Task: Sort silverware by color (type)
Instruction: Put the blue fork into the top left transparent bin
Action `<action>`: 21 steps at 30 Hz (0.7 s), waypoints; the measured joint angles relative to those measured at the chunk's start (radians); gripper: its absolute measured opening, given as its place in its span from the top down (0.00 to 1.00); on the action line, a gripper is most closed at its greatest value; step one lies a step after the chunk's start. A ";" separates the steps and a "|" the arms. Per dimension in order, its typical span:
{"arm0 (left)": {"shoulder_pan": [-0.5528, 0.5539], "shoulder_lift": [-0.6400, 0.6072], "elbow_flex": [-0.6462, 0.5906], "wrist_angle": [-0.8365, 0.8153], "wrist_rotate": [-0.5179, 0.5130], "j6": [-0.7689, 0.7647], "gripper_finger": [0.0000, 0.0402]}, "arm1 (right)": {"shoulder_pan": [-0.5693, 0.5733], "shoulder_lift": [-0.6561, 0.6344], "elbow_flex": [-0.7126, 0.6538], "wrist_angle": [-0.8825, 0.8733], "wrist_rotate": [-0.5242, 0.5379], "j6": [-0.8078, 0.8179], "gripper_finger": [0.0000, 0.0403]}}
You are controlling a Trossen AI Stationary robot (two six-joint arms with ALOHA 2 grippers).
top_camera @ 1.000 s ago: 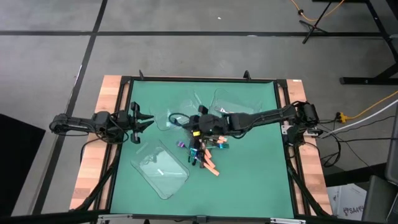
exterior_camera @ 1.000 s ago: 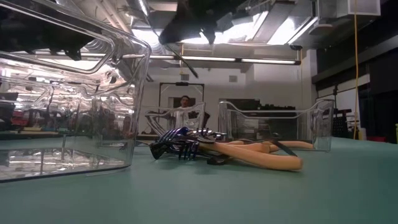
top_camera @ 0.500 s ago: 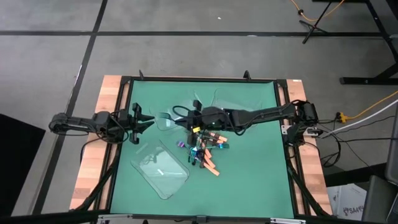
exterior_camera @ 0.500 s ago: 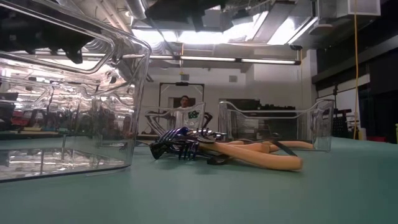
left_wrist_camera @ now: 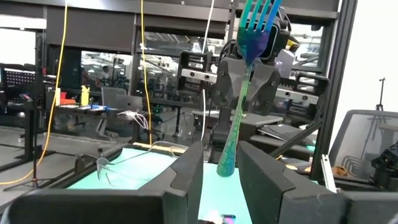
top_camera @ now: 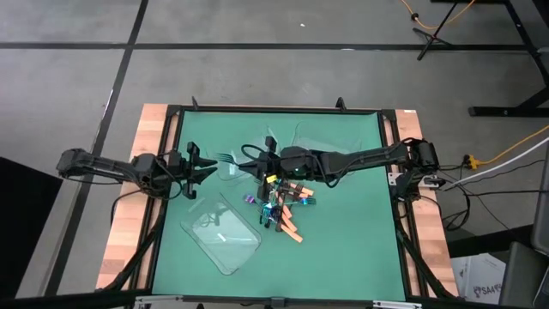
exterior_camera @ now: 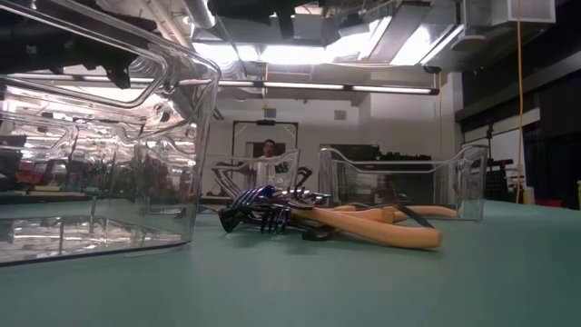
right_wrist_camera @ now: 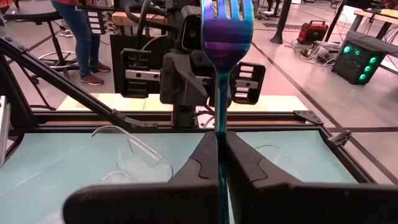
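My right gripper [top_camera: 256, 161] is shut on an iridescent blue-purple fork [right_wrist_camera: 227, 37], held in the air over the table's middle. The fork's tines [top_camera: 225, 158] point toward my left gripper [top_camera: 208, 168], which stands open just short of them near the table's left edge. In the left wrist view the fork [left_wrist_camera: 257, 28] shows above and beyond my open left fingers [left_wrist_camera: 186, 177]. The other silverware [top_camera: 279, 206] lies in a pile on the green mat, with orange-handled pieces [exterior_camera: 381, 227] resting on the mat beside dark and iridescent ones [exterior_camera: 263, 213]. My right gripper pinches the fork's handle [right_wrist_camera: 219, 124] between its two fingers. The fingers come about level from the table's right side, and the fork lies along them. The tines stick out beyond the fingertips, tilted upward, and the fork is lifted clear of the table.
A clear tray [top_camera: 223, 232] lies near the front left, next to the pile. Two more clear trays [top_camera: 322, 137] [top_camera: 233, 168] stand farther back, one of them under the fork's tines. People [right_wrist_camera: 81, 37] and equipment show in the room beyond the table.
My right gripper has risen a little and tipped upward. The fork, which slanted down below it, has swung up with its tines toward my left gripper.
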 joint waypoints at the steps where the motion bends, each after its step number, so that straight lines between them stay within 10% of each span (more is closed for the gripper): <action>1: 0.000 0.021 0.000 0.034 0.004 0.000 0.77 | 0.000 0.000 0.000 -0.001 0.000 0.000 1.00; 21: 0.000 0.388 0.185 0.119 0.022 0.035 0.77 | 0.000 0.000 0.000 -0.011 0.000 0.000 1.00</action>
